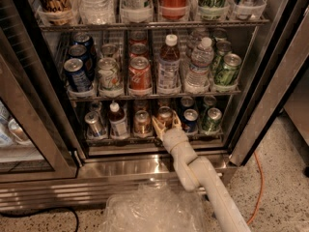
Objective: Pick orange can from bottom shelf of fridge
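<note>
The tool (166, 122) is reached into the fridge (145, 167) at the front of the bottom shelf (120, 139). Its two fingers (157, 125) are spread wide to either side of the orange can (164, 113). The can stands upright at the front of its lane, which makes it the easiest of its kind to reach. The arm comes in low over the stainless sill, probably to pass under the rack above. A second orange can (143, 121) just to the left and a blue can (189, 120) to the right leave little room, so the fingers have to slip into the gaps between lanes. I cannot tell whether they touch the can; no grip looks made yet.
</note>
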{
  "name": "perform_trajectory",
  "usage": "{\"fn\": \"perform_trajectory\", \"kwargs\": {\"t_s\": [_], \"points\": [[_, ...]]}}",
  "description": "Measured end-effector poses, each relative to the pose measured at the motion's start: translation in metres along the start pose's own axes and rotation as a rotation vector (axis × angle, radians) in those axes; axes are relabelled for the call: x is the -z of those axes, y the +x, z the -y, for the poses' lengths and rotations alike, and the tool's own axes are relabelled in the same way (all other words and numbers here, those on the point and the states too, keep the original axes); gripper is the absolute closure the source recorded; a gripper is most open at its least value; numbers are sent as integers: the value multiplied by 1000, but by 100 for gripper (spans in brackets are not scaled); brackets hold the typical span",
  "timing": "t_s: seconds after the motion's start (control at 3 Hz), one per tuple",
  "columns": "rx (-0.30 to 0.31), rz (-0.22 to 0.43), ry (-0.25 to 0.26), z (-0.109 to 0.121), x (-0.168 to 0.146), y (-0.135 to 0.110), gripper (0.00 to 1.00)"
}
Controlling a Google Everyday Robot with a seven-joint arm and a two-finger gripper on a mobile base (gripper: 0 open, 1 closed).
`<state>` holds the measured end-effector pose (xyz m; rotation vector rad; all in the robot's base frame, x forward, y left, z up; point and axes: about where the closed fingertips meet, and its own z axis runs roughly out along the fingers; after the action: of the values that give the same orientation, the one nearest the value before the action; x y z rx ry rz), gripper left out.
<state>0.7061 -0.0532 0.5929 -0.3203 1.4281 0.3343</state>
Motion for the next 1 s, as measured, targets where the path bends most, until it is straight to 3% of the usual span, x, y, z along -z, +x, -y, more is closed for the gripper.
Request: {"fn": "perform_trajectory", "kwargs": {"t_s": [0.67, 1.0], "points": [[0, 0, 0, 0, 0, 0, 90], [0, 0, 0, 0, 0, 0, 100]]}}
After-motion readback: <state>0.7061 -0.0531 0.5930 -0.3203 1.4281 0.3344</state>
